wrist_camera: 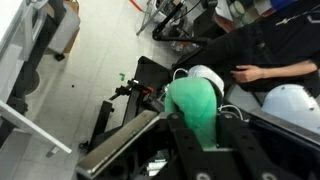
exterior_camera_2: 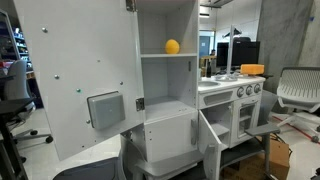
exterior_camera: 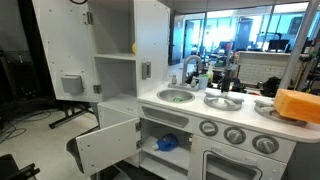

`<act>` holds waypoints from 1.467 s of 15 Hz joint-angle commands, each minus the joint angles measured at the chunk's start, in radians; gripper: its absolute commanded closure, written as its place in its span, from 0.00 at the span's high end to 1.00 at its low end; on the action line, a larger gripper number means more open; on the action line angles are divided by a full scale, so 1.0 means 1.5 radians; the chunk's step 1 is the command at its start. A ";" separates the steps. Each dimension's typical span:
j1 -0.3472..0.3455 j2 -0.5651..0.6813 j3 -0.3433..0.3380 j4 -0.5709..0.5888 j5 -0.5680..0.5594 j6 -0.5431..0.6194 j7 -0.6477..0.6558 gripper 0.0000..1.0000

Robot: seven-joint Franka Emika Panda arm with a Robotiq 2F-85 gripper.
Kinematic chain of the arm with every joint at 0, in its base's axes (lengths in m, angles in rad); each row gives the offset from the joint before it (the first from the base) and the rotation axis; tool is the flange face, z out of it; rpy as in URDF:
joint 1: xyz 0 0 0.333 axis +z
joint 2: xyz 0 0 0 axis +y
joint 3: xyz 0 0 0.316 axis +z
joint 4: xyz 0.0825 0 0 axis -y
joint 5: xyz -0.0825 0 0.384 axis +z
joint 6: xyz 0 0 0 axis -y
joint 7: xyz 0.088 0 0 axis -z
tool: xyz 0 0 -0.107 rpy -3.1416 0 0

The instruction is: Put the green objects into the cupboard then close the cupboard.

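In the wrist view my gripper point(wrist_camera: 200, 118) is shut on a bright-green rounded toy piece point(wrist_camera: 195, 100) that sticks out beyond the fingers. Below it are floor and dark stands, not the cupboard. The tall white cupboard point(exterior_camera: 115, 75) point(exterior_camera_2: 165, 80) stands open in both exterior views. Its long door point(exterior_camera: 62, 55) point(exterior_camera_2: 75, 85), with a grey square panel point(exterior_camera_2: 105, 108), is swung wide. A small yellow ball point(exterior_camera_2: 172, 46) point(exterior_camera: 134, 46) lies on the inner shelf. No green piece shows inside the cupboard. My gripper is not visible in either exterior view.
The small low white door point(exterior_camera: 108, 145) point(exterior_camera_2: 212, 140) also hangs open, with a blue item point(exterior_camera: 167, 142) in that lower compartment. The oven front with grey knobs point(exterior_camera: 235, 135) and sink point(exterior_camera: 176, 96) are beside it. A person's arm point(wrist_camera: 255, 72) and office chairs point(exterior_camera_2: 298, 92) are near.
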 commanded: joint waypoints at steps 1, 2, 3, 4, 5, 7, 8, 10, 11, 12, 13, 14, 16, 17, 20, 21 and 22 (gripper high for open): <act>-0.086 -0.112 0.092 -0.160 0.071 0.133 0.131 0.06; -0.105 -0.135 0.110 -0.198 0.084 0.174 0.161 0.06; -0.119 -0.156 0.124 -0.234 0.094 0.215 0.188 0.06; -0.133 -0.179 0.133 -0.273 0.102 0.261 0.211 0.06; -0.142 -0.202 0.141 -0.311 0.106 0.305 0.232 0.06; -0.159 -0.246 0.147 -0.391 0.115 0.398 0.278 0.06; -0.164 -0.266 0.148 -0.429 0.117 0.443 0.301 0.06; -0.172 -0.309 0.145 -0.512 0.118 0.534 0.351 0.06; -0.175 -0.333 0.143 -0.554 0.118 0.577 0.377 0.06; -0.177 -0.356 0.140 -0.595 0.116 0.619 0.402 0.06; -0.180 -0.380 0.136 -0.638 0.116 0.663 0.427 0.06; -0.184 -0.402 0.130 -0.681 0.118 0.705 0.451 0.06; -0.189 -0.462 0.117 -0.767 0.118 0.778 0.492 0.06; -0.194 -0.493 0.105 -0.810 0.118 0.812 0.506 0.06; -0.209 -0.542 0.073 -0.854 0.115 0.873 0.540 0.06; -0.214 -0.547 0.065 -0.843 0.119 0.879 0.548 0.06; -0.222 -0.545 0.057 -0.833 0.118 0.893 0.561 0.06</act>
